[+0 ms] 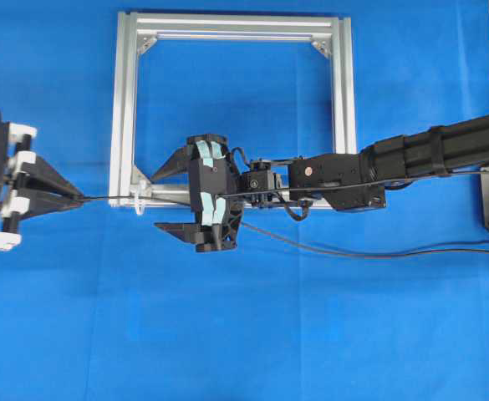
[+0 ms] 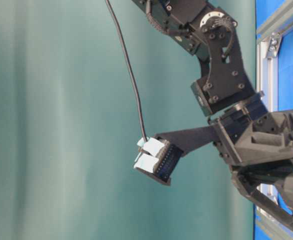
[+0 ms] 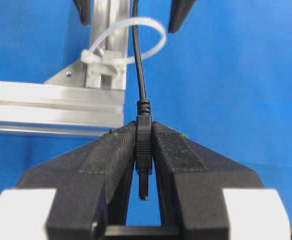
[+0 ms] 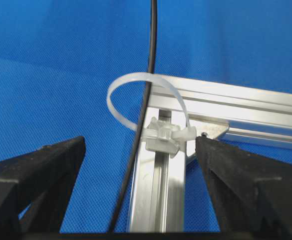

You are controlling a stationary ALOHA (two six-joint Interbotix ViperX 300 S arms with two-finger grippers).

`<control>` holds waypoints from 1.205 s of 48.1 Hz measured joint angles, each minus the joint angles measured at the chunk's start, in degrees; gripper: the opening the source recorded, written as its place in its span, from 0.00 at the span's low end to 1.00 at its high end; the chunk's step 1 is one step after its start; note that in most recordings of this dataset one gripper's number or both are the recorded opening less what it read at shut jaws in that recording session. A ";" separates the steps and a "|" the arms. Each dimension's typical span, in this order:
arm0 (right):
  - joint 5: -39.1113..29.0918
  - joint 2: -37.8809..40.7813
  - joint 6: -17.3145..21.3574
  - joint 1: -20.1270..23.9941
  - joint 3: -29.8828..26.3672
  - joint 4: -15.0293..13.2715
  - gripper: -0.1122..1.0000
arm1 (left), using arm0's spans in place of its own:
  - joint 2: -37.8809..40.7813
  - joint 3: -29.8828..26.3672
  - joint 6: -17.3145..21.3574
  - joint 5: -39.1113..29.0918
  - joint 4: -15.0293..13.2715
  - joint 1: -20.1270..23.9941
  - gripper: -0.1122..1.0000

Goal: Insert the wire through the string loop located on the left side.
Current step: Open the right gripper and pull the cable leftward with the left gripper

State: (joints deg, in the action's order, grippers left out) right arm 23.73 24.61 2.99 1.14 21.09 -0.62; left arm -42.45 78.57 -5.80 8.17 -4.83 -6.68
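My left gripper (image 1: 78, 198) is shut on the black plug (image 3: 143, 150) of the wire (image 1: 110, 199), just left of the frame's lower left corner. From the plug the wire (image 3: 137, 60) runs through the white string loop (image 3: 158, 37) and on to the right. In the right wrist view the wire (image 4: 146, 95) passes inside the loop (image 4: 117, 107), then between my right gripper's (image 4: 140, 145) open jaws without touching either finger. The right gripper (image 1: 155, 201) hovers just right of the loop (image 1: 138, 203).
The square silver aluminium frame (image 1: 124, 100) lies on the blue cloth, with the loop tied at its lower left corner. A thin dark cable (image 1: 353, 251) trails on the cloth below the right arm (image 1: 411, 154). Open cloth lies toward the front of the table.
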 measured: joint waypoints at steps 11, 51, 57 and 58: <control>0.00 0.00 0.00 0.00 0.00 0.00 0.94 | -17.05 -0.09 0.00 -13.18 0.09 0.00 0.17; 0.00 -0.09 0.00 -0.09 -0.09 0.00 0.94 | -34.98 -4.48 0.53 -30.15 0.70 0.53 0.17; 0.00 -0.09 0.00 -0.09 -0.09 0.00 0.94 | -34.19 -4.04 0.18 -29.71 0.70 0.53 0.17; 0.00 -0.09 0.00 -0.09 -0.09 0.00 0.94 | -34.10 -4.04 0.09 -29.71 0.70 0.53 0.17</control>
State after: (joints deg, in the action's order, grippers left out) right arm 23.73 24.52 2.99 1.05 21.01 -0.62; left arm -76.55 74.53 -5.71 -21.53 -4.13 -6.15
